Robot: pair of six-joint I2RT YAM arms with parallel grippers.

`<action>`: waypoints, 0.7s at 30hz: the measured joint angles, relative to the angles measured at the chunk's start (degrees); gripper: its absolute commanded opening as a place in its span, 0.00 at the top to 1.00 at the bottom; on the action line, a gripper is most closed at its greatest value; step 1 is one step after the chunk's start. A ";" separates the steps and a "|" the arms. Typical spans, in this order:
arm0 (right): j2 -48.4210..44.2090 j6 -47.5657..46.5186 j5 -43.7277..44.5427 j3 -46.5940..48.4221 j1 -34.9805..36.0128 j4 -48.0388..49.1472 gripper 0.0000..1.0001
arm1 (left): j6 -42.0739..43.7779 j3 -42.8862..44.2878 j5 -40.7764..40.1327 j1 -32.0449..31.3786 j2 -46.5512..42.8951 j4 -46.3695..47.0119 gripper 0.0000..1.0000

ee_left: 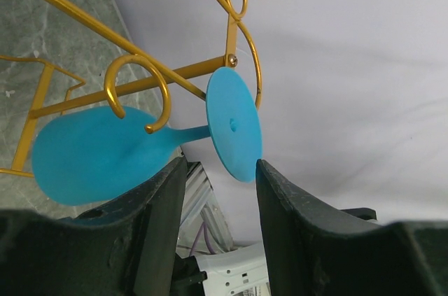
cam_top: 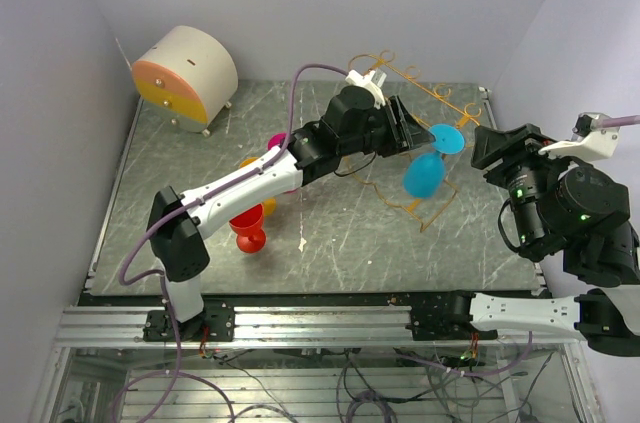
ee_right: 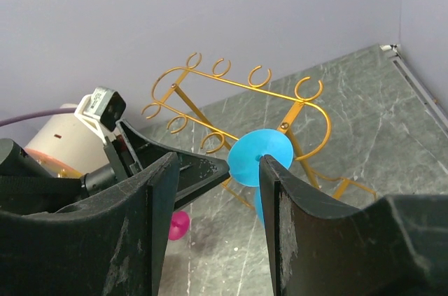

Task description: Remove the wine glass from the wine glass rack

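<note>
The blue plastic wine glass (ee_left: 91, 156) hangs in the thin gold wire rack (ee_left: 84, 26); its bowl is on 1 side of the rails and its flat round foot is on the other, by a curly end. The left arm's close view shows this best. In it, the 2 dark left fingers (ee_left: 162, 198) are wide apart, 1 on each side of the foot's low edge, and hold nothing.

Only the view from above shows the whole grey scratched counter (cam_top: 330, 243); the rack stands at the back and a red plastic glass (cam_top: 248, 228) stands near the left arm.

The right arm's view shows the 2 right fingers (ee_right: 157, 212) wide and empty, pointing at the rack; past them are a round cream and orange drawer box (ee_right: 59, 143) and a small pink glass (ee_right: 178, 224).
</note>
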 measured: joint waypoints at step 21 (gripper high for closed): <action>-1.86 -0.79 -1.42 -0.48 0.00 0.11 0.52 | -0.68 3.63 -0.96 0.00 4.37 -0.61 0.51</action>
